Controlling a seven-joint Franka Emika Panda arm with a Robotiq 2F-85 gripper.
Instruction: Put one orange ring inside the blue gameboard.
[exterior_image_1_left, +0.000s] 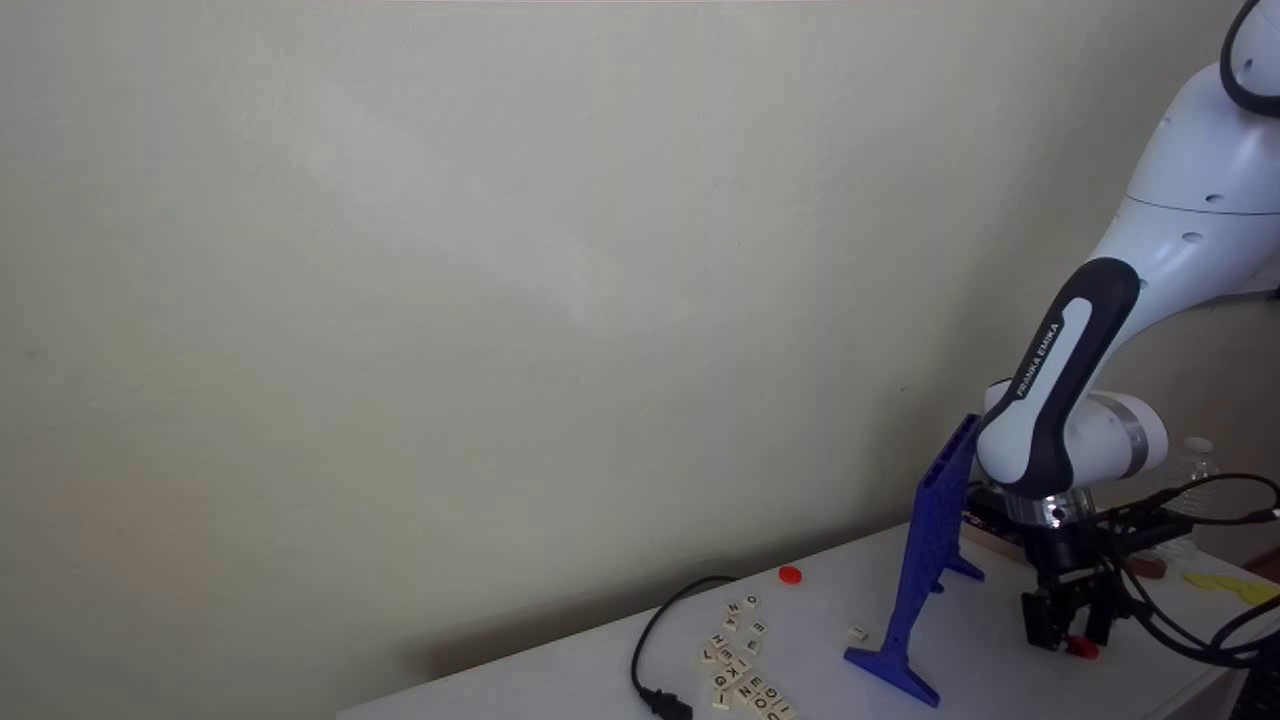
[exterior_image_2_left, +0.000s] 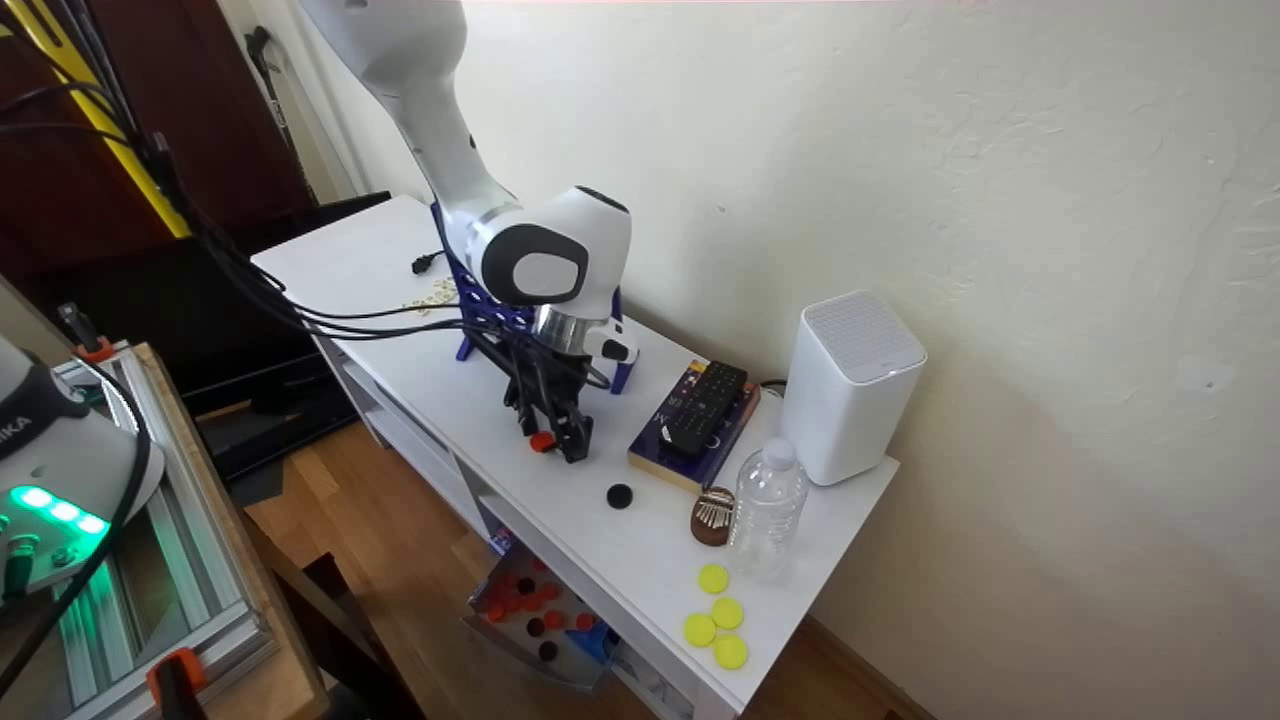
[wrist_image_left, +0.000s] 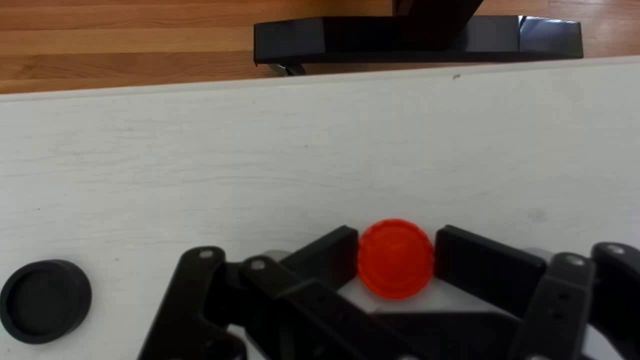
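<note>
By the gripper (wrist_image_left: 396, 254), an orange disc (wrist_image_left: 395, 265) is grasped: in the wrist view, its rim is touched by both pads (wrist_image_left: 334, 254), from two opposite sides. The disc is held close to the table (exterior_image_2_left: 340, 262); whether the surface is touched by it cannot be told. The board (exterior_image_1_left: 930, 545) is seen upright on the same table, near the gripper, and the disc is situated outside of it. In an exterior view the board is partly hidden by the arm (exterior_image_2_left: 445, 150).

On the far side of the board from the gripper, letter tiles (exterior_image_1_left: 733, 672) are scattered, and a second orange disc (exterior_image_1_left: 790, 575) is placed near the wall (exterior_image_1_left: 500, 300). A black cable (exterior_image_1_left: 668, 703) is seen beside the tiles. Near the gripper, a black disc (exterior_image_2_left: 620, 496) is seen. Farther along the table, a remote (exterior_image_2_left: 705, 408) is laid on top of a book (exterior_image_2_left: 648, 447), and near the book a kalimba (exterior_image_2_left: 712, 516), a bottle (exterior_image_2_left: 768, 505) and a white box (exterior_image_2_left: 850, 400) are placed. Near the end of the table, four yellow discs (exterior_image_2_left: 730, 652) are grouped together.
</note>
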